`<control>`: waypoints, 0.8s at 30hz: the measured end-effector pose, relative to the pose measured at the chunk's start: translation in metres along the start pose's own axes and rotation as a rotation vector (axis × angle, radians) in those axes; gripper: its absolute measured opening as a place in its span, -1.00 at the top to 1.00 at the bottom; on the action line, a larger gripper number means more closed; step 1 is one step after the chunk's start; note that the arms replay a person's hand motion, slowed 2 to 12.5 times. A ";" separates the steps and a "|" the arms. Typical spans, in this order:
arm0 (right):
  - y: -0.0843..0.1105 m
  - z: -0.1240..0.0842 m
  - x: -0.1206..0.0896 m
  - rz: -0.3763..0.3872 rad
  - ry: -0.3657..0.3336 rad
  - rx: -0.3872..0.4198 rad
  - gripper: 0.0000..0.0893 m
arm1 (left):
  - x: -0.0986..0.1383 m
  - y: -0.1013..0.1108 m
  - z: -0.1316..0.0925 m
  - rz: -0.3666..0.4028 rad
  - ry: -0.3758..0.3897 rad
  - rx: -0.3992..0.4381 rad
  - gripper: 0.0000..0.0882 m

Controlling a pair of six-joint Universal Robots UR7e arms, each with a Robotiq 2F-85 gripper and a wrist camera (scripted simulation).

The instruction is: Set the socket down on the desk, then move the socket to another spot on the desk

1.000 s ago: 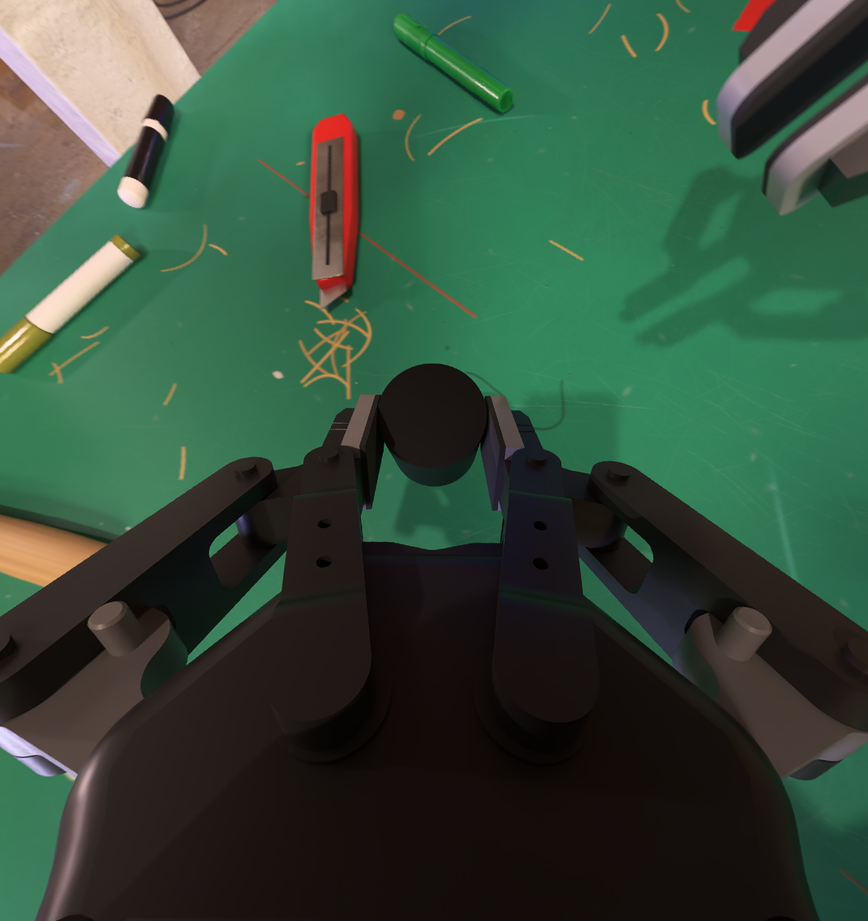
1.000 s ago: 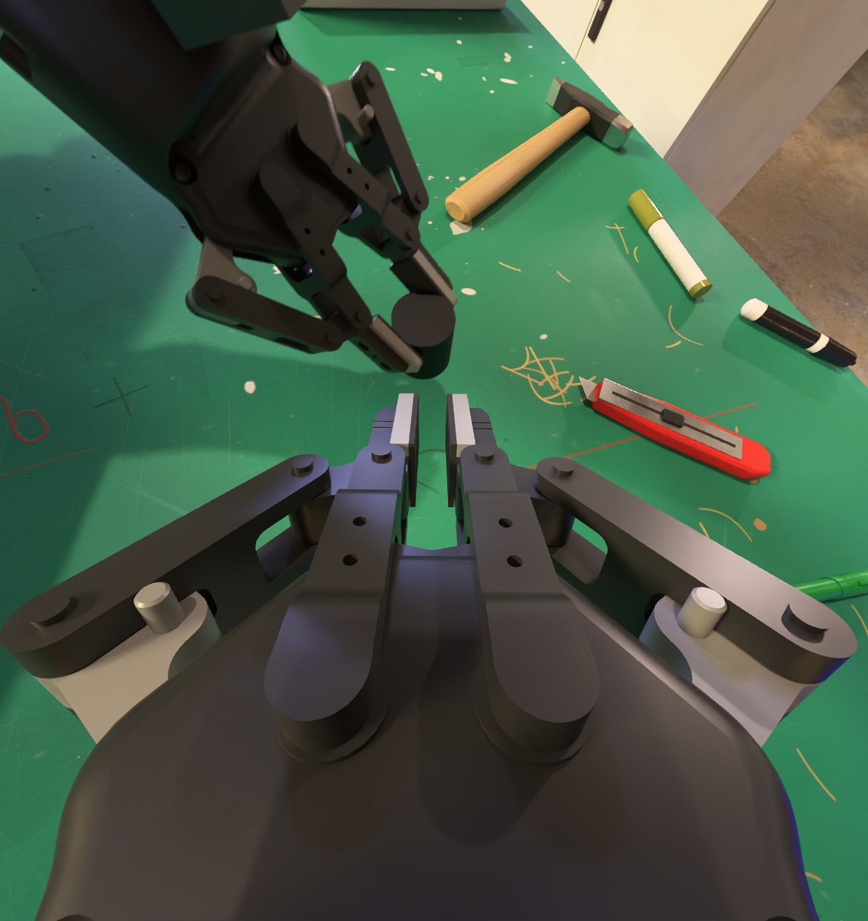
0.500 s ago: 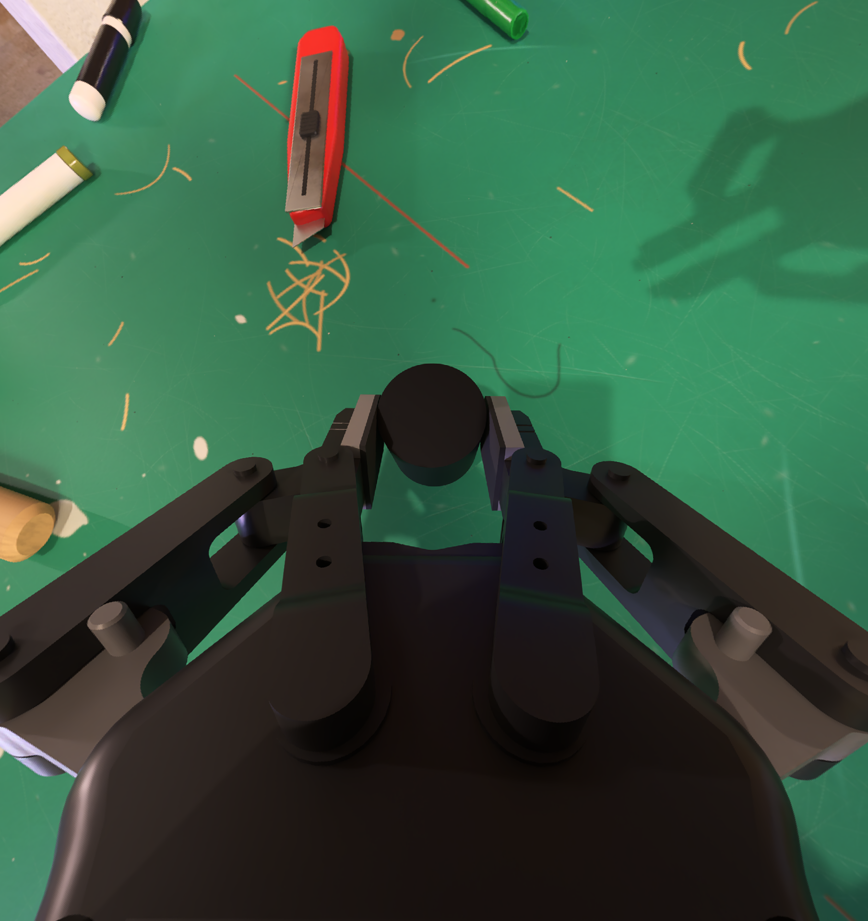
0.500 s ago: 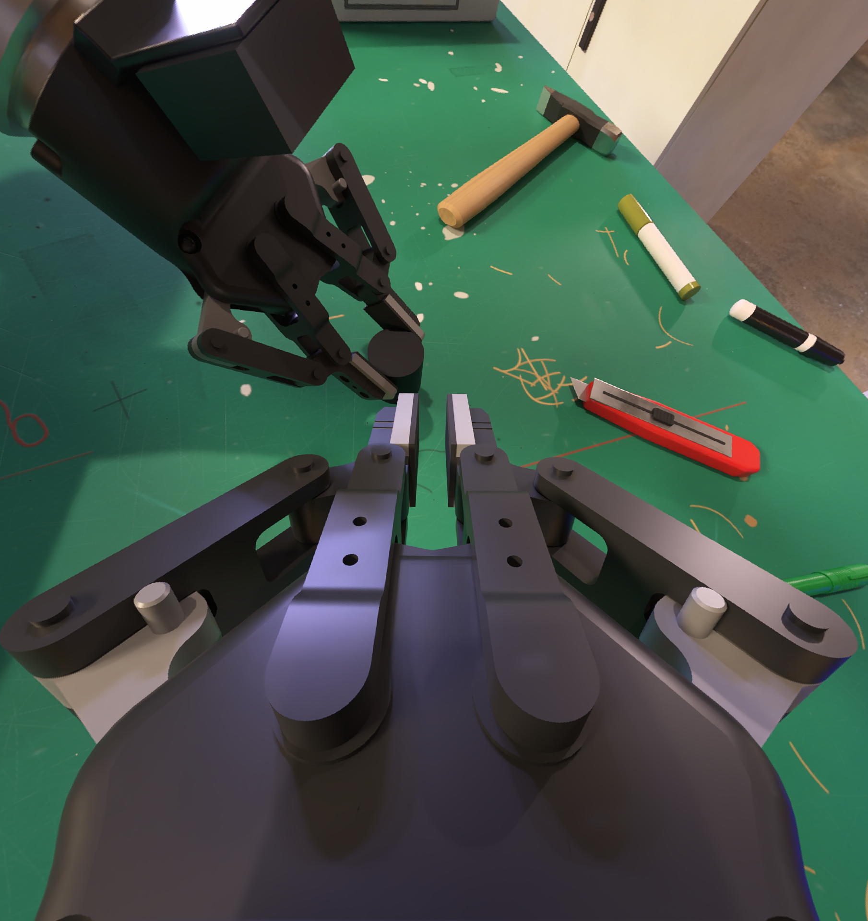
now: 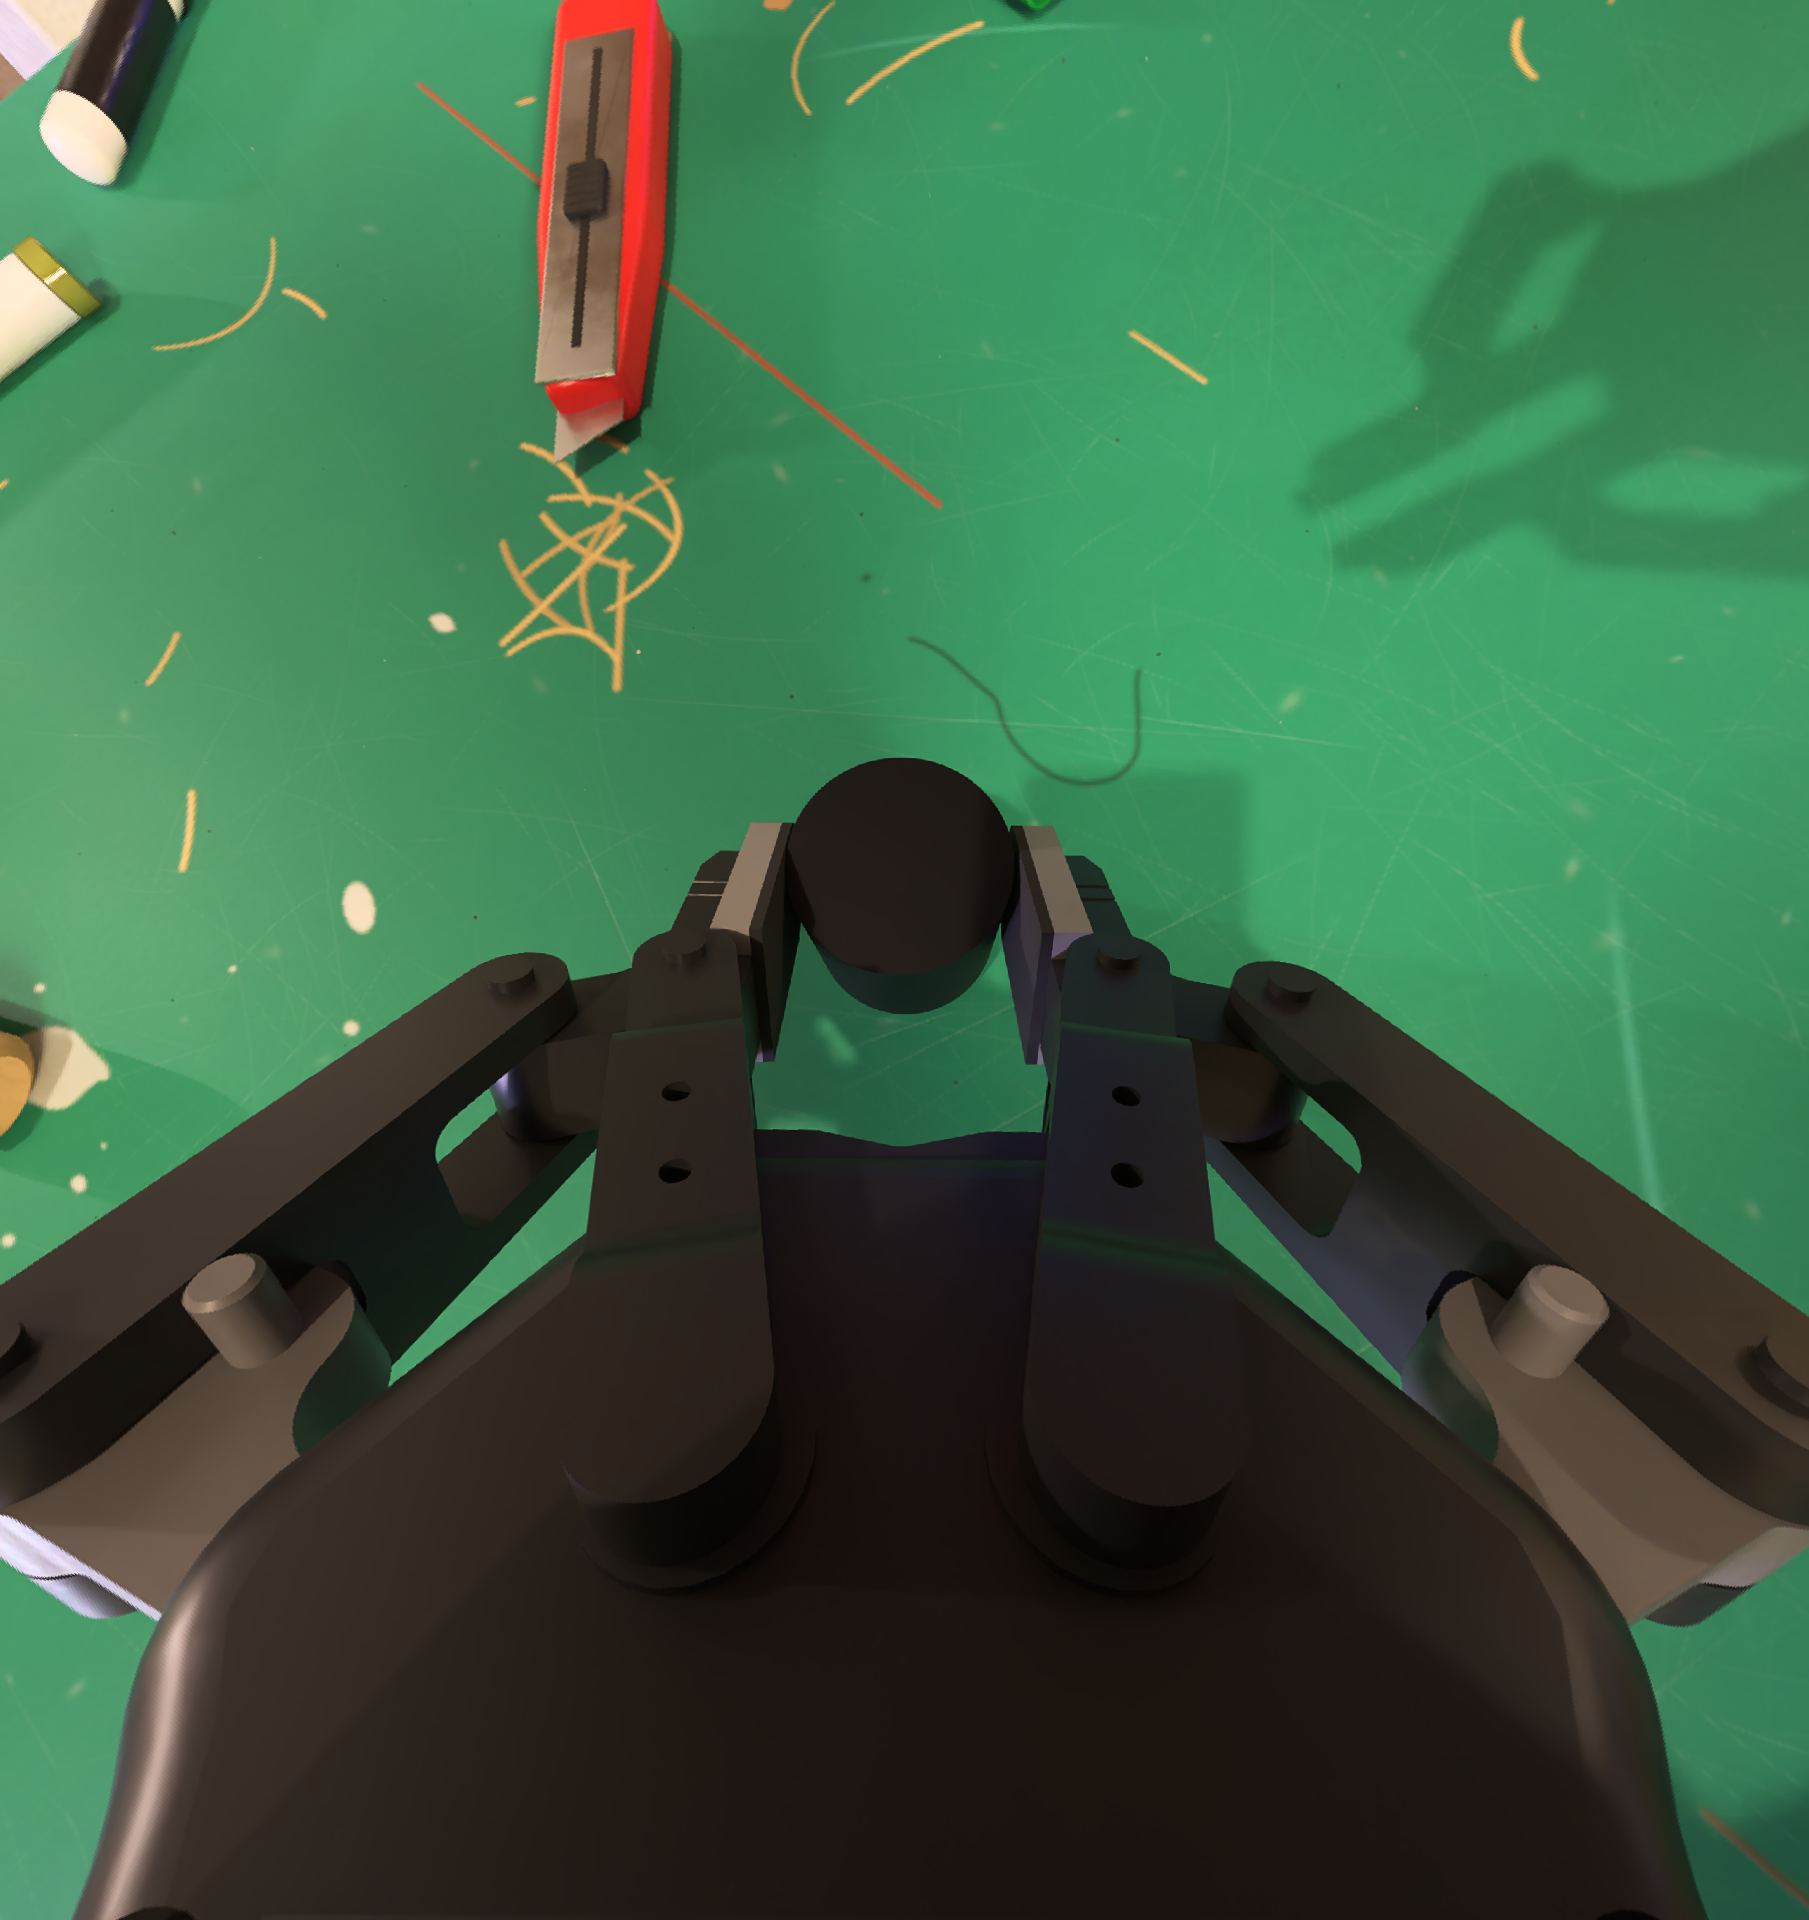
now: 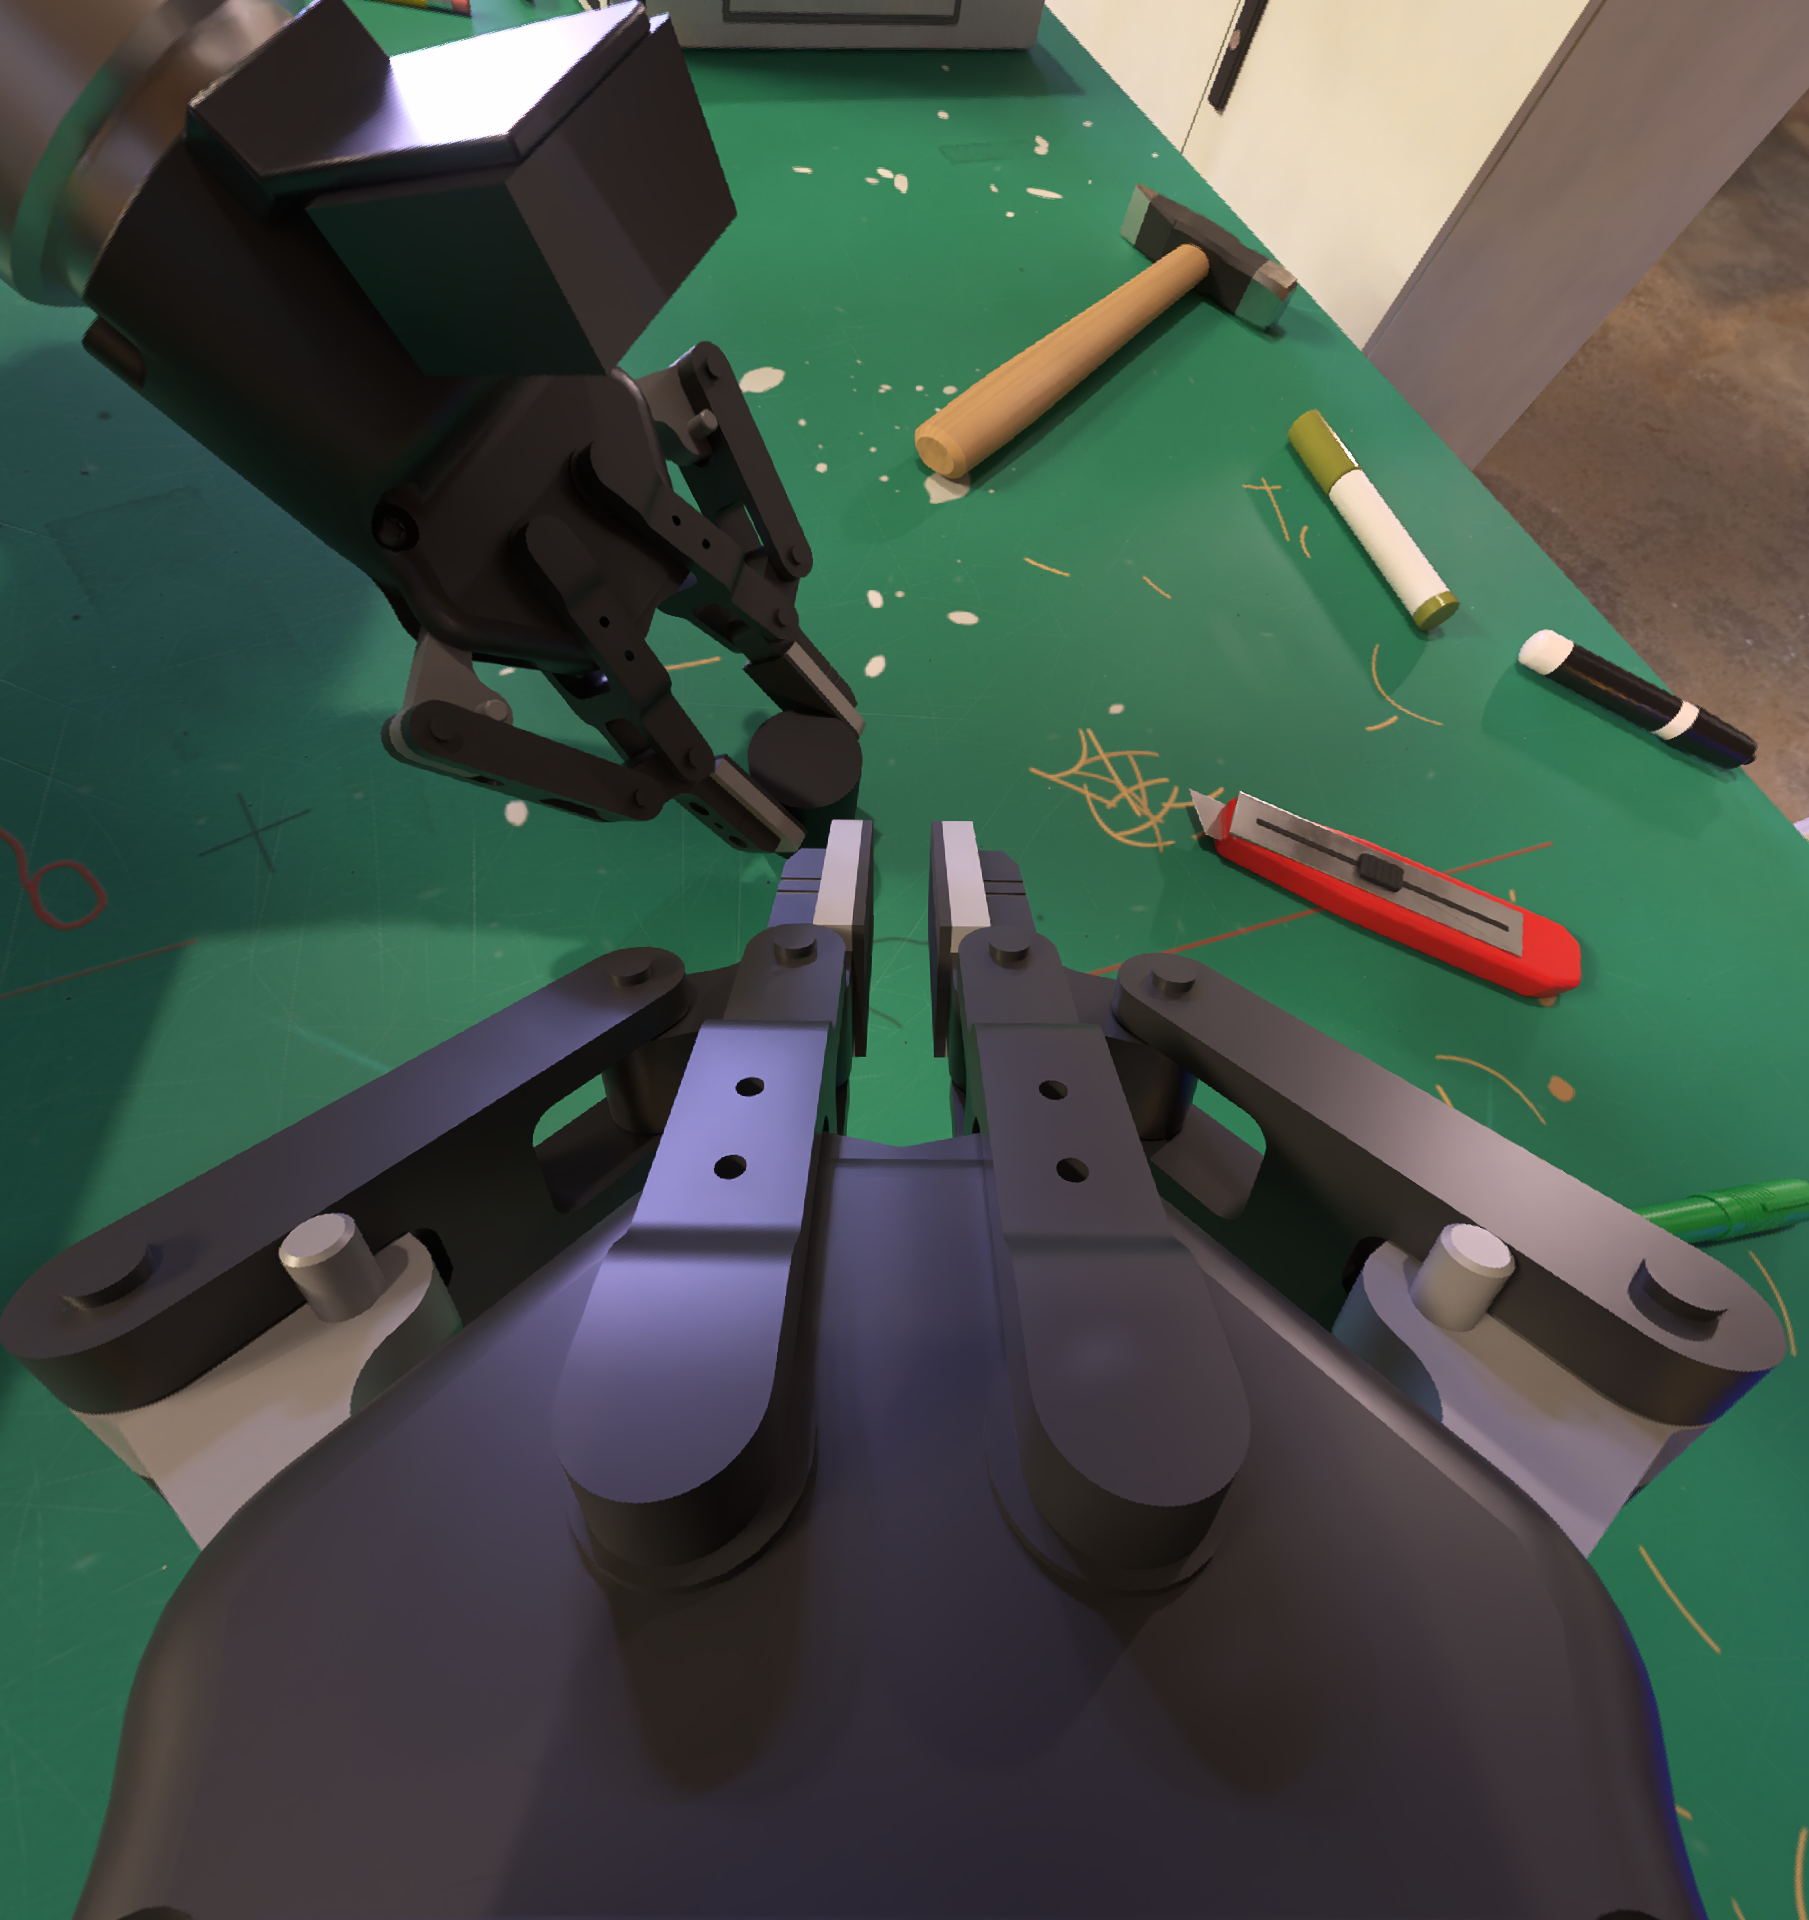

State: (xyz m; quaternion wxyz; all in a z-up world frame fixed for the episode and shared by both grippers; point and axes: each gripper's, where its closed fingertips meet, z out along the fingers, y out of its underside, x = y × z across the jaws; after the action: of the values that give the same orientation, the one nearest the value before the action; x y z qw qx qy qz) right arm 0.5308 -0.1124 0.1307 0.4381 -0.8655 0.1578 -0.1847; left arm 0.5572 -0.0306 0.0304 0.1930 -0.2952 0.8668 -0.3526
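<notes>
Two end effectors share this scene, and only one is loaded: the left end effector (image 5: 900,894) is clamped on the socket (image 5: 898,883), a short black cylinder pinched between its pads, with the flat round top facing the wrist camera. In the right wrist view the socket (image 6: 804,764) sits low at the left end effector's (image 6: 791,764) tips, very near the green desk (image 6: 1139,644); whether its base touches the surface cannot be told from either view. The right end effector (image 6: 898,873) holds nothing, its fingers drawn close with a narrow gap between them, and it hovers just beside the socket, which lies at about 11 o'clock from its tips. Taking the socket as the centre in that view, the red utility knife (image 6: 1388,894) lies at 4 o'clock, the hammer (image 6: 1097,332) at 1 o'clock, and two markers and a green pen farther off toward the desk edge. By my reading, the first step is close to finished but not done: the grip has not been released. Release, regrasp and the move to another spot are all left.
</notes>
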 end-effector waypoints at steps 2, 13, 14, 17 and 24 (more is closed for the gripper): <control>0.000 0.000 0.000 -0.001 0.000 0.001 0.78 | 0.001 0.002 0.001 0.007 -0.001 -0.006 0.19; 0.000 -0.001 0.000 -0.002 0.001 -0.001 0.78 | 0.001 0.008 0.004 0.011 0.000 -0.022 0.19; 0.000 -0.001 0.000 -0.002 0.002 -0.001 0.78 | 0.001 0.008 0.004 0.009 -0.001 -0.021 0.19; -0.001 -0.001 0.000 -0.002 0.002 0.000 0.78 | 0.001 0.008 0.004 0.007 -0.002 -0.016 0.19; -0.001 -0.002 0.000 -0.001 0.003 0.001 0.78 | 0.003 0.009 0.002 0.024 -0.010 -0.018 0.19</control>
State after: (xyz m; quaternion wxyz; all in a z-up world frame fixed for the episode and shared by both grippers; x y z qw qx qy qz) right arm 0.5301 -0.1128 0.1324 0.4384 -0.8650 0.1576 -0.1863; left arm 0.5531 -0.0283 0.0218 0.1987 -0.2880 0.8726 -0.3409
